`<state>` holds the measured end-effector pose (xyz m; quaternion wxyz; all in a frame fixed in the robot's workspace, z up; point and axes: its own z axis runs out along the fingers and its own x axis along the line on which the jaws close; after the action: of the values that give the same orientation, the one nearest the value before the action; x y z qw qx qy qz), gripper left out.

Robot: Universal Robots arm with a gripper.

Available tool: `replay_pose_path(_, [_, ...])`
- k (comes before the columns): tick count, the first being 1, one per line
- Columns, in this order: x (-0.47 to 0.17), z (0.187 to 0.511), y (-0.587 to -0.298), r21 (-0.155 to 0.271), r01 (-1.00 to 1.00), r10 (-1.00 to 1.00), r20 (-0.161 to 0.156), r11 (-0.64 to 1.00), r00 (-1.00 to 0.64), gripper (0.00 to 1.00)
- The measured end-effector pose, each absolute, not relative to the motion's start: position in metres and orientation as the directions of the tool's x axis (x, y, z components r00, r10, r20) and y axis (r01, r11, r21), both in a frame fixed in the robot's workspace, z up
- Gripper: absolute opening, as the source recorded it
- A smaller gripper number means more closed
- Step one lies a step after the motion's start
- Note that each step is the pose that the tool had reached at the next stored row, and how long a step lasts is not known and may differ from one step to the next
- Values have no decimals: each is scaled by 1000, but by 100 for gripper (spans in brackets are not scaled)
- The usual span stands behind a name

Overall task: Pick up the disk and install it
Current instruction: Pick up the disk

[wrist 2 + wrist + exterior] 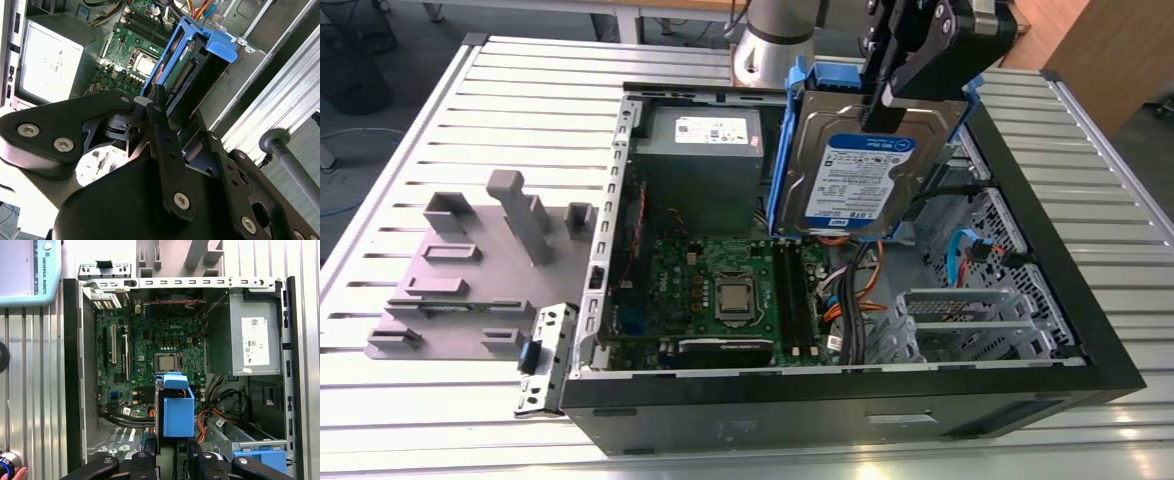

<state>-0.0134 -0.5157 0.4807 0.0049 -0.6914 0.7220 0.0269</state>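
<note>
Overhead, the disk, a flat silver-metal hard drive framed by a blue plastic carrier, hangs above the open black computer case, clear of the slatted metal worktop. The black gripper has its fingers pinching the disk at its upper end; held so, the drive stands nearly on edge, probably to leave its lower end free. Below lie the green motherboard and the bare metal drive cage.

I am working in what is looking like a workshop or lab: 1 opened computer case is lying on a slatted metal table beside a grey jig.
</note>
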Motion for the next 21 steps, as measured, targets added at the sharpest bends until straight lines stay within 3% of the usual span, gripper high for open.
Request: replay_pose_path(21, [-13, 481, -542, 32, -999, -998, -42, 43, -44, 35])
